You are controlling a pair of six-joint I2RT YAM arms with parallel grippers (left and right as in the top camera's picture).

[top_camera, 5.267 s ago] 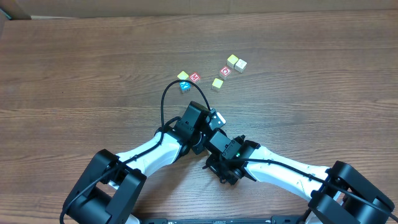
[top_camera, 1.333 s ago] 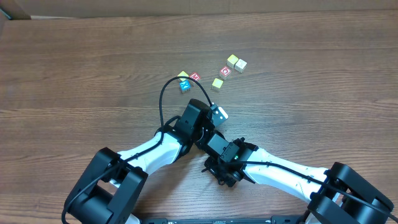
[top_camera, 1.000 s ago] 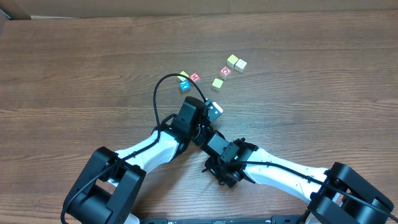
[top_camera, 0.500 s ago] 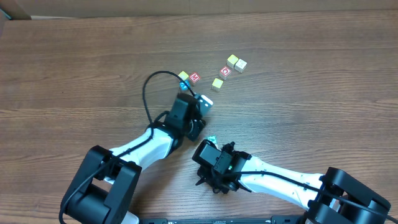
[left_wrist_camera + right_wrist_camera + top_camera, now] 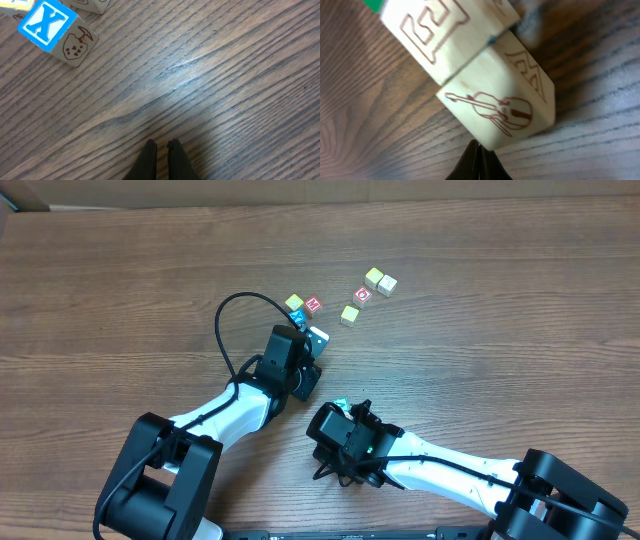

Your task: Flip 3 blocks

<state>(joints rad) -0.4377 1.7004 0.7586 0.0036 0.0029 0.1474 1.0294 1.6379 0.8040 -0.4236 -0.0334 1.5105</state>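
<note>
In the right wrist view, two pale blocks lie touching. One block (image 5: 440, 37) shows an outlined letter and a green edge; the other block (image 5: 495, 107) shows a drawn violin. My right gripper (image 5: 476, 145) is shut, its tips against the violin block's lower edge. In the overhead view only a teal corner of a block (image 5: 340, 403) shows beside the right gripper (image 5: 343, 412). My left gripper (image 5: 161, 144) is shut and holds nothing, hovering over bare wood below a blue X cube (image 5: 50, 31). Overhead, the left gripper (image 5: 304, 331) sits just under that cube cluster.
Farther back on the table lie a yellow-topped cube (image 5: 293, 302), a red M cube (image 5: 313, 305), a yellow-green cube (image 5: 349, 314), a red O cube (image 5: 363, 294) and a yellow cube (image 5: 373, 277) beside a cream one (image 5: 387, 284). A black cable (image 5: 235, 315) loops over the left arm.
The left arm has swung up and to the left, toward the blue X cube. The right gripper has drawn back to the left, uncovering the teal block.
</note>
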